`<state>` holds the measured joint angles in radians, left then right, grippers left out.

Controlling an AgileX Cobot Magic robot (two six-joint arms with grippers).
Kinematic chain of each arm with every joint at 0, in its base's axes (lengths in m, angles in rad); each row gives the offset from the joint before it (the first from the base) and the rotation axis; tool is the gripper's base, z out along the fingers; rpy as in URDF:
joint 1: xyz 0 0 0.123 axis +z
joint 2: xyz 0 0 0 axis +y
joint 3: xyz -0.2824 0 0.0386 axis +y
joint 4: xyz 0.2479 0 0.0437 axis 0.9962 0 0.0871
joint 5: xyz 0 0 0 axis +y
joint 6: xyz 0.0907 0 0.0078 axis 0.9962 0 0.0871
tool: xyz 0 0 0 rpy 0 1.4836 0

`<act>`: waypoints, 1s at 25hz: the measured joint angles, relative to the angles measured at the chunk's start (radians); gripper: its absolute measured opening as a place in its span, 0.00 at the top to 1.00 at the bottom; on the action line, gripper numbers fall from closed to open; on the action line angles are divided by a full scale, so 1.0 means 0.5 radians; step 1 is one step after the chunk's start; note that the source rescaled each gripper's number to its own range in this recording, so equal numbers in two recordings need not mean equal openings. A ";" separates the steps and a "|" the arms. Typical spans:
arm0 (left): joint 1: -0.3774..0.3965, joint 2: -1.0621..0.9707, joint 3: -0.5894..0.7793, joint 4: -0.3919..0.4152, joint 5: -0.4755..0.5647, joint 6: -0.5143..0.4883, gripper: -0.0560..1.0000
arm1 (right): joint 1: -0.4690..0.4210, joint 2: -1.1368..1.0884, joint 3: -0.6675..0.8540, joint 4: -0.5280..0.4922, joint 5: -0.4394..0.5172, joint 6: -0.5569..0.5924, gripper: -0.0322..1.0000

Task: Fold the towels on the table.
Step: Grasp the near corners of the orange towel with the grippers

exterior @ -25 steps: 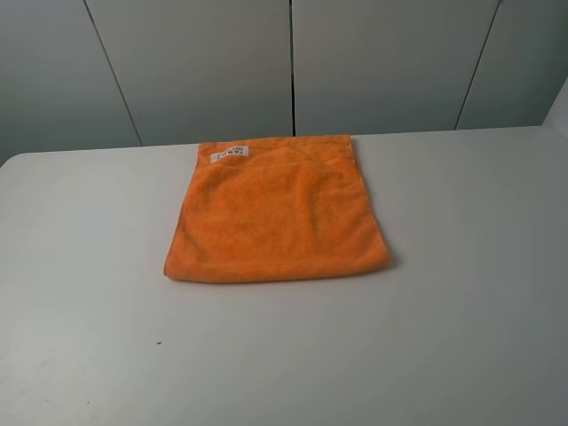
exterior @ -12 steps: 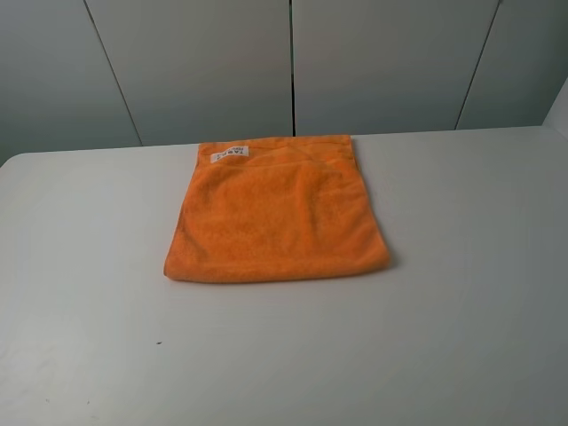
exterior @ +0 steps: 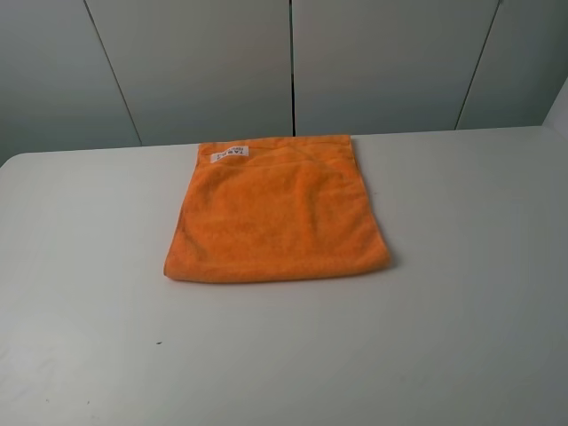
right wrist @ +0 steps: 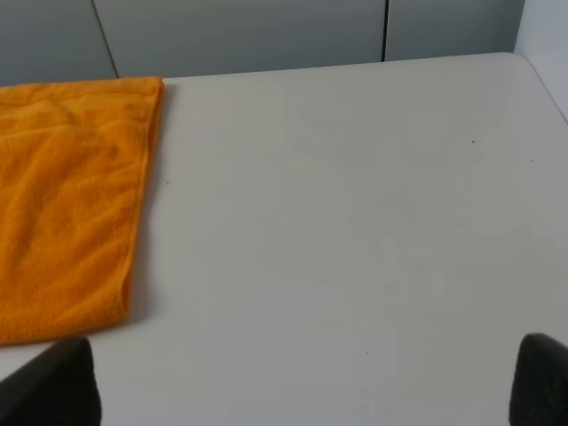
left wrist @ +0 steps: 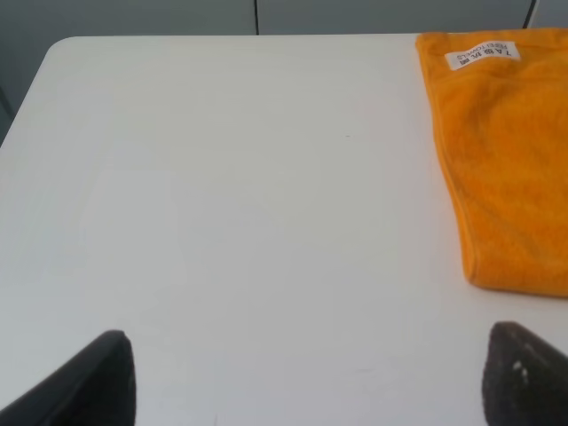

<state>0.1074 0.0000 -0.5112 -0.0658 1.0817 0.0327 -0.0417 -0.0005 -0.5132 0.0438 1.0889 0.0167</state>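
Observation:
The orange towel point(exterior: 278, 213) lies flat on the white table point(exterior: 461, 293), towards its far edge, with a white label point(exterior: 229, 153) at its far left corner. It also shows in the left wrist view point(left wrist: 510, 160) and the right wrist view point(right wrist: 67, 204). Neither gripper shows in the exterior high view. My left gripper point(left wrist: 306, 377) is open and empty above bare table, to the left of the towel. My right gripper point(right wrist: 306, 382) is open and empty above bare table, to the right of the towel.
Grey panelled walls point(exterior: 293, 62) stand behind the table's far edge. The table's rounded far left corner point(left wrist: 62, 49) shows in the left wrist view, its far right corner point(right wrist: 524, 62) in the right wrist view.

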 joint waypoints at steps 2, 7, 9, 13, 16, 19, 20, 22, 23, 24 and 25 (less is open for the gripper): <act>0.000 0.000 0.000 0.000 0.000 0.000 0.00 | 0.000 0.000 0.000 0.000 0.000 0.000 0.00; 0.000 0.000 0.000 0.000 0.000 -0.004 0.00 | 0.000 0.000 0.000 0.000 0.000 0.000 0.00; -0.020 0.000 0.000 0.000 0.000 -0.004 0.00 | 0.000 0.000 0.000 0.000 0.000 0.000 0.00; -0.024 0.023 -0.039 0.000 -0.070 0.004 0.00 | 0.000 0.000 0.000 0.047 0.000 0.000 0.00; -0.024 0.170 -0.097 0.000 -0.195 0.066 0.00 | 0.000 0.000 0.000 0.217 -0.030 0.004 0.00; -0.032 0.376 -0.137 -0.043 -0.357 0.145 0.00 | 0.000 0.000 0.000 0.247 -0.049 0.018 0.00; -0.035 0.463 -0.139 -0.087 -0.421 0.200 0.00 | 0.000 0.000 0.000 0.247 -0.052 0.022 0.00; -0.035 0.640 -0.143 -0.221 -0.523 0.358 0.00 | 0.000 0.014 0.000 0.252 -0.052 0.008 0.00; -0.035 0.748 -0.143 -0.313 -0.566 0.474 0.00 | 0.000 0.048 0.000 0.275 -0.052 -0.048 0.00; -0.035 0.866 -0.143 -0.415 -0.597 0.608 0.00 | 0.014 0.099 0.000 0.317 -0.052 -0.125 0.00; -0.035 0.974 -0.143 -0.514 -0.619 0.725 0.00 | 0.039 0.154 0.000 0.372 -0.057 -0.238 0.00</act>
<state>0.0898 0.4869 -0.5828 -0.3228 0.7723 0.3950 -0.0220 0.0766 -0.5132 0.2296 1.0603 -0.1020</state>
